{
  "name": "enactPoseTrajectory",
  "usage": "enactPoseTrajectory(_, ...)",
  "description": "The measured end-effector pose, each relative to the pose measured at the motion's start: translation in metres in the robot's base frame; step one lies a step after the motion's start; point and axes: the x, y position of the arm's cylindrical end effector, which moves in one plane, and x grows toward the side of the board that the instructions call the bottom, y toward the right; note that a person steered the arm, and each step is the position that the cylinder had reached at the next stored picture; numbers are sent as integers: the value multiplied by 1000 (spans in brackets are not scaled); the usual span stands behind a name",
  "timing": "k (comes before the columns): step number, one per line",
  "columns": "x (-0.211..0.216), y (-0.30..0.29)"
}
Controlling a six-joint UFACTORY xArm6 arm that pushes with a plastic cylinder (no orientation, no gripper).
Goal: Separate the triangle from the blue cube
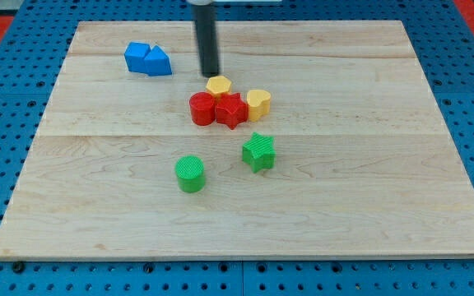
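Here my tip (211, 73) is resting on the wooden board (369, 189), just above the yellow hexagon block (219, 85) and well to the right of the blue pair. I carry no gripper, only the bare dark rod, holding nothing. The blue cube (138, 57) and the blue triangle (158, 62) are sitting side by side and touching near the view's top left, the triangle on the right. Crowding below my tip, the red cylinder (202, 108), the red star-like block (230, 110) and the yellow heart-like block (258, 102) are pressing together in a cluster. The green star block (259, 151) and the green cylinder (190, 173) are lying apart, lower down.
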Motion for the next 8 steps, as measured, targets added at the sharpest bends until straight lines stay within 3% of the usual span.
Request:
enactPoseTrajectory(2,-5,16)
enactPoseTrajectory(5,-46,-65)
enactPoseTrajectory(6,-46,-108)
enactPoseTrajectory(7,-11,-108)
enactPoseTrajectory(8,-11,-107)
